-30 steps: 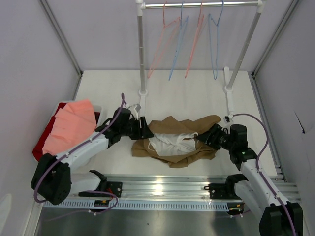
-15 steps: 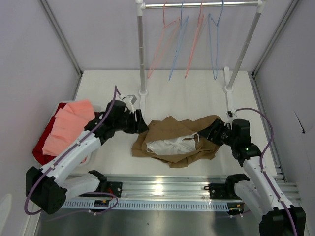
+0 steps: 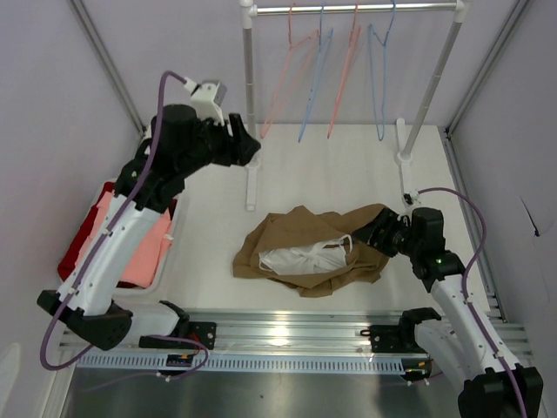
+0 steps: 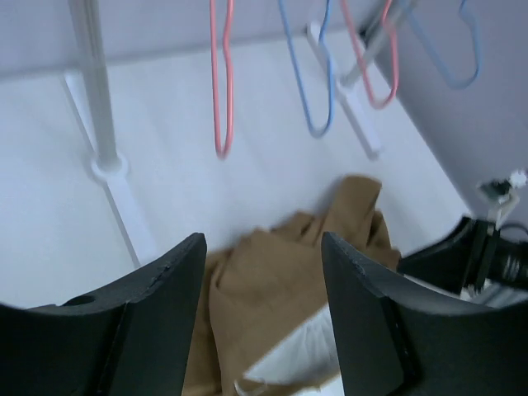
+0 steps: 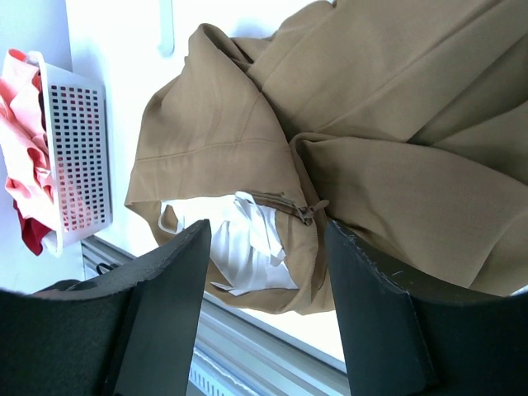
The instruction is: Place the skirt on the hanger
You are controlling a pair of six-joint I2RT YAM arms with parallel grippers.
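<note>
The tan-brown skirt [image 3: 300,239] lies crumpled on the white table, its white lining [image 3: 300,259] showing at the front. Two pale-pink hangers [image 3: 278,87] hang on the rack at the back, beside blue ones. My left gripper [image 3: 248,148] is open and empty, raised high near the rack's left post. In its wrist view [image 4: 264,280] the skirt [image 4: 272,280] lies far below and a pink hanger [image 4: 221,91] hangs ahead. My right gripper [image 3: 374,231] is open at the skirt's right edge. Its wrist view [image 5: 268,297] shows the skirt [image 5: 371,124] just ahead of the jaws.
The rack's left post [image 3: 250,87] stands next to my left gripper, its foot [image 3: 252,187] on the table. The right post [image 3: 431,87] is behind my right arm. A white basket [image 3: 164,252] with salmon-pink and red cloth sits at the left. Blue hangers [image 3: 380,78] share the rail.
My left arm has left the skirt's left edge and risen up and back toward the rack. The skirt's left side has settled. My right gripper has drawn back slightly to the right.
</note>
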